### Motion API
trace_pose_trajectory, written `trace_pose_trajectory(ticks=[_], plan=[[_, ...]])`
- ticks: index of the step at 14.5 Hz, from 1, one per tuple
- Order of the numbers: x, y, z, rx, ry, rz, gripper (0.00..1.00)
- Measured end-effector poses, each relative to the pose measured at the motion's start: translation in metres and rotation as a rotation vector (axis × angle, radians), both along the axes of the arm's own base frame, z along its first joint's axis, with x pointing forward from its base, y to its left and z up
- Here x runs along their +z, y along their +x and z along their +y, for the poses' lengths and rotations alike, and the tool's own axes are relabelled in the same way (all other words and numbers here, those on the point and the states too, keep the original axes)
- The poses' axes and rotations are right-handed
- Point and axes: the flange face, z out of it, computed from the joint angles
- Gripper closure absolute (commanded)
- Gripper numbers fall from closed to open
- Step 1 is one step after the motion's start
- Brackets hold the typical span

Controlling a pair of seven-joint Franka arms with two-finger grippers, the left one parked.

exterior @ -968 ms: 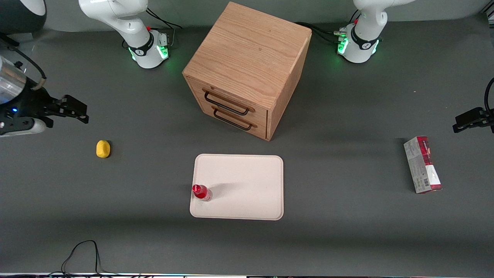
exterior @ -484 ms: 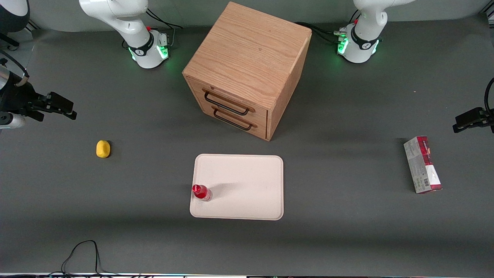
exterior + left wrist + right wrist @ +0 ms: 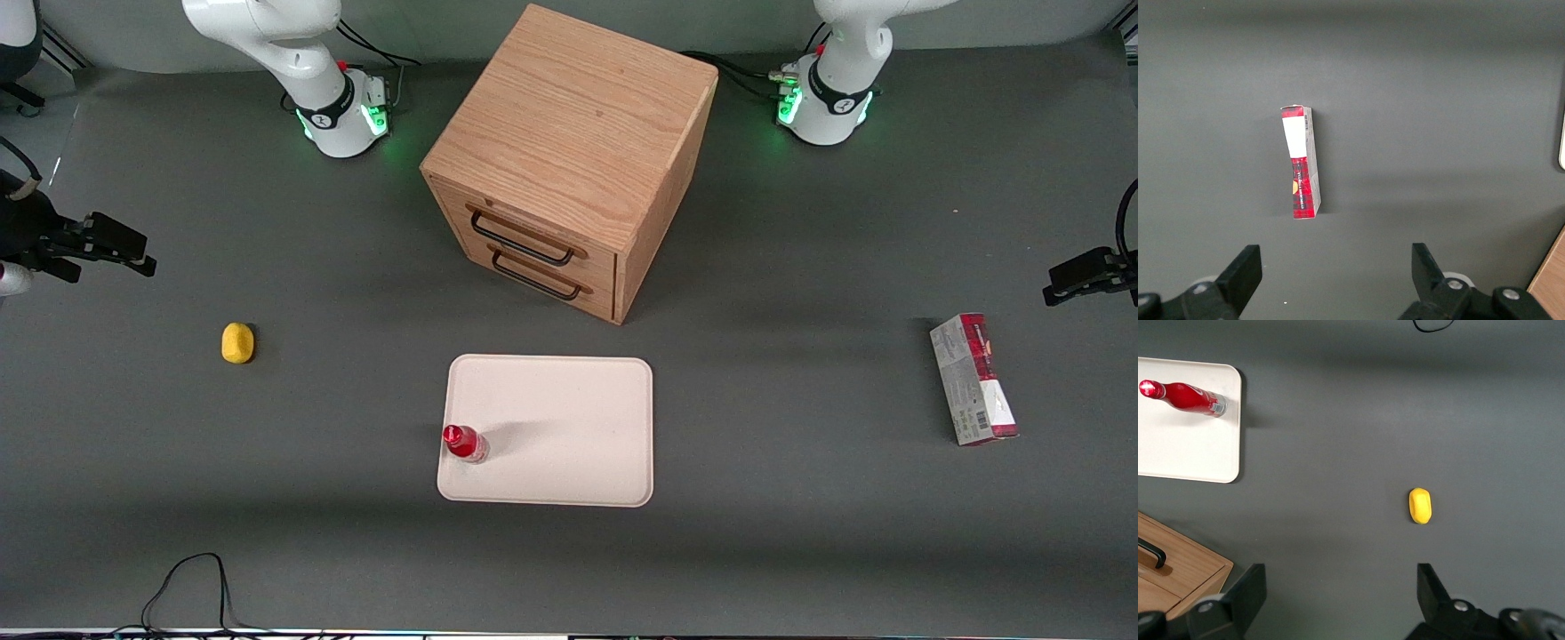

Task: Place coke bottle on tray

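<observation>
The coke bottle stands upright on the tray, close to the tray's edge on the working arm's side, its red cap up and nothing touching it. That placement looks finished: the base sits inside the low rim rather than on it, so the task appears done. Farther from the front camera and well off toward the working arm's end of the surface lies a small yellow object (not part of the job). Farther still, the gripper hangs above the surface near its end, well apart from bottle and tray, jaws spread wide and empty, as the right wrist view shows. A wooden drawer cabinet stands farthest away.
</observation>
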Motion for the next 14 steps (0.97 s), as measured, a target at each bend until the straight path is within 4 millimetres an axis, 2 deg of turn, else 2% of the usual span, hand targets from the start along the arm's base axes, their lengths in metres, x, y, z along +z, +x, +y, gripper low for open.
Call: trace_pose_trajectory(ticks=[6, 14], plan=[[0.0006, 0.0001, 0.0082, 0.019, -0.015, 0.000, 0.00], [-0.0008, -0.0017, -0.0004, 0.004, -0.016, 0.016, 0.00]])
